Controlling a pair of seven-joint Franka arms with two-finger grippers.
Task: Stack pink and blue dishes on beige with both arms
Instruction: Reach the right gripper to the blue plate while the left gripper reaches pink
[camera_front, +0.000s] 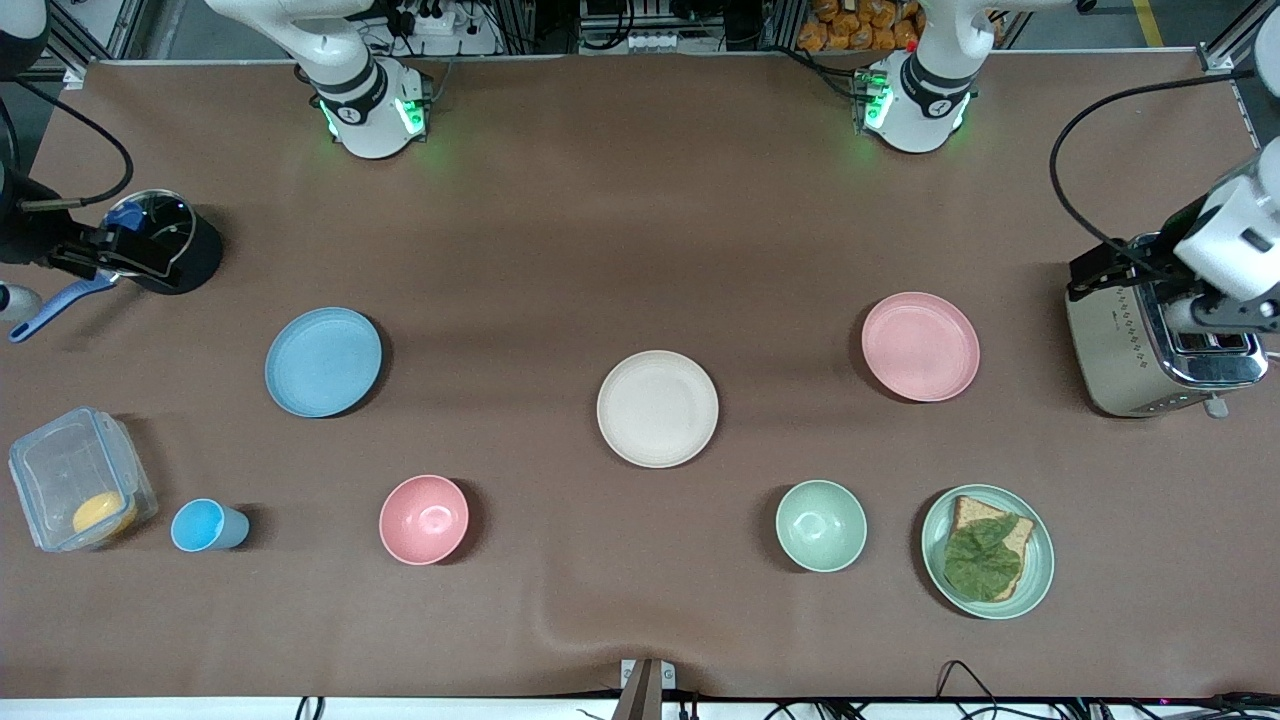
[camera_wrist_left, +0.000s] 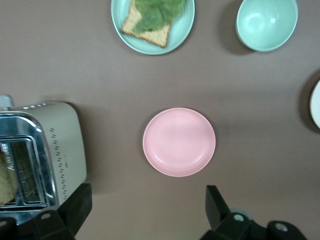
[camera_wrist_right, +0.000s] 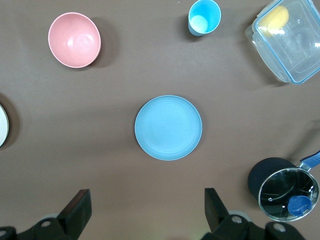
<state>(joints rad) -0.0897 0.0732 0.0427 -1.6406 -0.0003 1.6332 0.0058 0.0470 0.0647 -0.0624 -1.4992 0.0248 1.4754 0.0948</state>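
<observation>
The beige plate (camera_front: 657, 408) lies in the middle of the table with nothing on it. The blue plate (camera_front: 323, 361) lies toward the right arm's end, and the pink plate (camera_front: 920, 346) toward the left arm's end. Both are bare and flat on the cloth. In the left wrist view my left gripper (camera_wrist_left: 148, 210) hangs high over the table beside the pink plate (camera_wrist_left: 179, 142), open and holding nothing. In the right wrist view my right gripper (camera_wrist_right: 147, 202) hangs high beside the blue plate (camera_wrist_right: 168, 127), also open and holding nothing.
A toaster (camera_front: 1150, 340) stands at the left arm's end, a black pot with a glass lid (camera_front: 165, 240) at the right arm's end. Nearer the front camera are a clear box (camera_front: 75, 490), blue cup (camera_front: 205, 525), pink bowl (camera_front: 424, 519), green bowl (camera_front: 821, 525) and green plate with bread (camera_front: 987, 551).
</observation>
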